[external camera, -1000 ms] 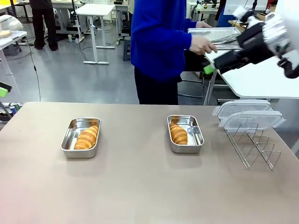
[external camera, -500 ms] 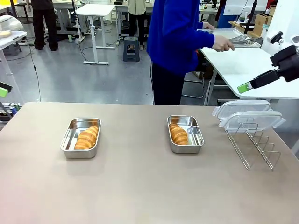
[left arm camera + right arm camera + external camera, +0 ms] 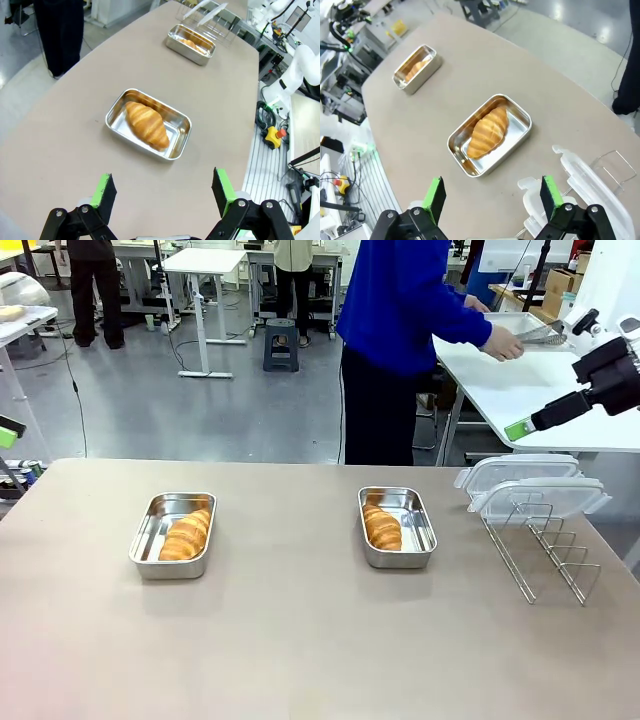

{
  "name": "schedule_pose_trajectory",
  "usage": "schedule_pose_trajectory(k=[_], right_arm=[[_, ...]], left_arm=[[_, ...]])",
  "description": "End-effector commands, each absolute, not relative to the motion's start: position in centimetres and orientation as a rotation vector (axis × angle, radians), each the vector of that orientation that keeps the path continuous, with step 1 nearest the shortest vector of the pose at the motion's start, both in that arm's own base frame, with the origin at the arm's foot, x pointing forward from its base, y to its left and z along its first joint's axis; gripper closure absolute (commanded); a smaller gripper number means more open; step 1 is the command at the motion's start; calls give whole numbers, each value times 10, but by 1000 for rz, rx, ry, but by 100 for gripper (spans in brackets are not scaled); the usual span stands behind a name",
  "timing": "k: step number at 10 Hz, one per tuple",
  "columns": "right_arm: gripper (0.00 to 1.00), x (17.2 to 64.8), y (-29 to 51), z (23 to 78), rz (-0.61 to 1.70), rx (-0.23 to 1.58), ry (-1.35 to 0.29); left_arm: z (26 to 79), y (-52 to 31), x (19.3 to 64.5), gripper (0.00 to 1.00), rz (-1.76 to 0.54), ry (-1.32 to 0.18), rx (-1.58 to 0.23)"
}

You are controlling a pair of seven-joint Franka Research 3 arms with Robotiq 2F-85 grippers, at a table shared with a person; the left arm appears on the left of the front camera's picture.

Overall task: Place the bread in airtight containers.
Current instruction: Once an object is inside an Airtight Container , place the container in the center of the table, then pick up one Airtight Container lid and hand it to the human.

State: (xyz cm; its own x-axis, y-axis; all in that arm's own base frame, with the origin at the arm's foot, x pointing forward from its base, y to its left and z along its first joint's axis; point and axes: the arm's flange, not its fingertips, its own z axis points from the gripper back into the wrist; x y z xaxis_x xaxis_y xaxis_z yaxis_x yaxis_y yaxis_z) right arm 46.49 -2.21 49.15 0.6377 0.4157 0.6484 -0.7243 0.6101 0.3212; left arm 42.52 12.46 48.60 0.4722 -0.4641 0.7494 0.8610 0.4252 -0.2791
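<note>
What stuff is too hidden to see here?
Front view: the right arm runs off the right edge.
Right wrist view: the lids are cut by the bottom edge.
Left wrist view: the wall of the far tin hides part of its bread.
Front view: what the person's hand holds is too small.

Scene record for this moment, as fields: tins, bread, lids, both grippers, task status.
left tin: holds one croissant, no lid
right tin: holds the other croissant, no lid
lids: two, clear, resting on the wire rack
left gripper: open, empty
right gripper: open, empty
status: bread is in the tins, lids not yet on
</note>
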Motion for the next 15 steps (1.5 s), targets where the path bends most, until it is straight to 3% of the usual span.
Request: schedule_pose_trajectory(k=[1,11,13,15], right_arm=[[0,467,-22,492,715,631,-582],[0,464,-22,493,694,610,-555],[0,471,-20,489,1000,422,-577],[0,467,-25,484,1356,312,-455]], left_arm=[[488,125,423,0,-922,-642,-724],[488,125,423,0,-922,-642,-724],[488,125,423,0,-922,-642,-724],[488,125,423,0,-922,-642,-724]])
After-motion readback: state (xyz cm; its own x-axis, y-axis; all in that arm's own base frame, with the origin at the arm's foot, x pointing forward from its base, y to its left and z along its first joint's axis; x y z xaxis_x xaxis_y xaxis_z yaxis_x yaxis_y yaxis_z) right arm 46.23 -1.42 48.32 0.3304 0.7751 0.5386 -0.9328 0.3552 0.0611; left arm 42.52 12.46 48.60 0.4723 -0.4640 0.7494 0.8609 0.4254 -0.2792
